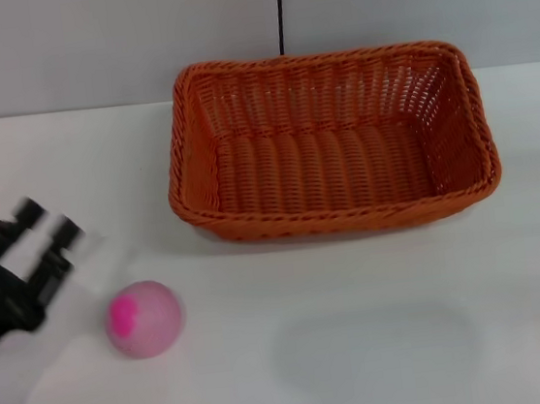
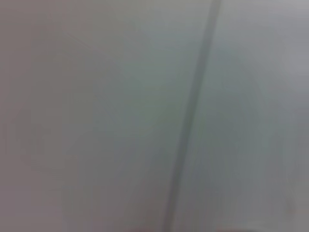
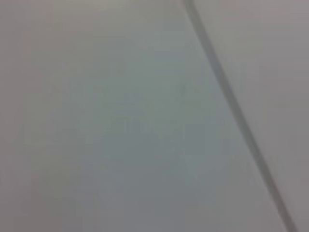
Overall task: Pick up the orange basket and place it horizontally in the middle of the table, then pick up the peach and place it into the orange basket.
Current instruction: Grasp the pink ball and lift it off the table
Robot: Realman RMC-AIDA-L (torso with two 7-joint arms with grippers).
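The orange basket [image 1: 330, 142] sits lengthwise across the back middle of the white table [image 1: 384, 345], open side up and with nothing inside. The peach [image 1: 144, 319], pale pink with a magenta patch, rests on the table in front of the basket's left corner. My left gripper [image 1: 46, 225] hovers at the left edge, just left of and behind the peach, its two black fingers spread apart with nothing between them. Both wrist views show only a grey surface with a dark line. The right gripper is out of view.
A grey wall with a dark vertical seam [image 1: 280, 11] runs behind the table. Bare tabletop lies in front of the basket and to its right.
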